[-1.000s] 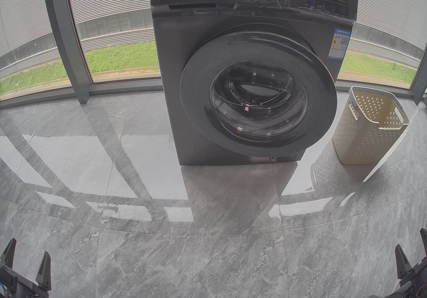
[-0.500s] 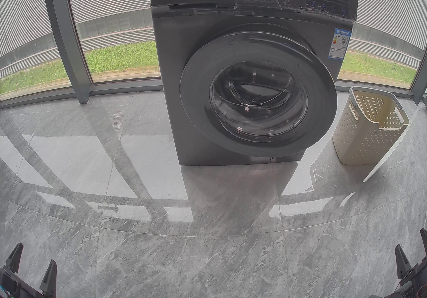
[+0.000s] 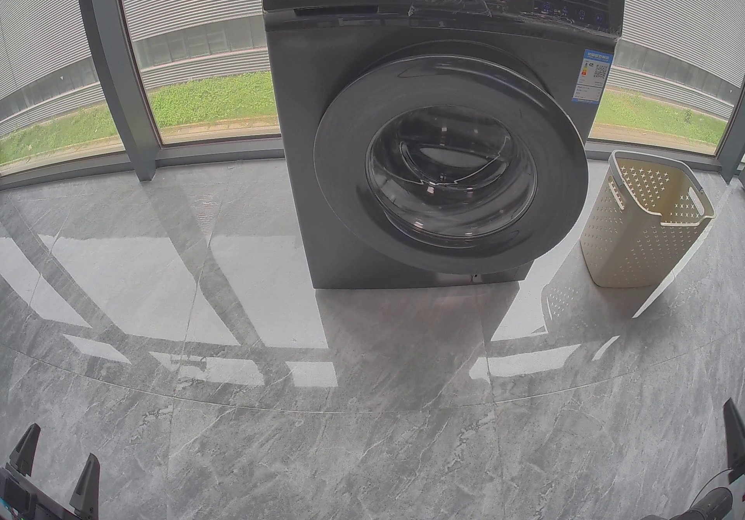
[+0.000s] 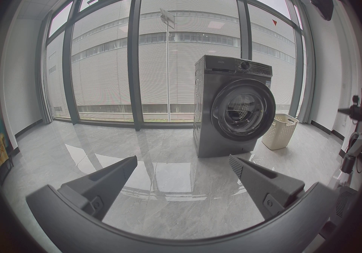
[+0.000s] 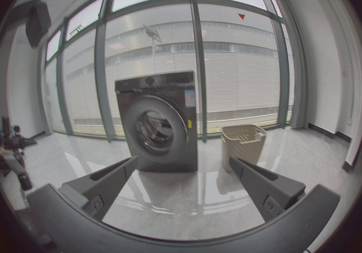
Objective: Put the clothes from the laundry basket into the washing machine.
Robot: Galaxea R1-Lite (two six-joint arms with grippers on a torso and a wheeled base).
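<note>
A dark grey front-loading washing machine (image 3: 434, 118) stands on the floor ahead, its round door (image 3: 450, 165) slightly ajar. Right of it sits a cream perforated laundry basket (image 3: 644, 223); no clothes show over its rim. My left gripper (image 3: 54, 459) is low at the near left, open and holding nothing. My right gripper (image 3: 733, 432) is at the near right edge, far from the basket. The left wrist view has the machine (image 4: 233, 106) and basket (image 4: 279, 131) beyond the open left gripper (image 4: 183, 163). The right wrist view has the machine (image 5: 156, 121) and basket (image 5: 243, 144) beyond the open right gripper (image 5: 183, 163).
Glossy grey marble floor (image 3: 349, 405) stretches between me and the machine. Tall windows with dark frames (image 3: 109, 48) stand behind the machine. A wall (image 5: 328, 76) closes the room to the right of the basket.
My left gripper dropped slightly lower and to the right in the head view. My right gripper slid toward the right edge, leaving one fingertip in sight.
</note>
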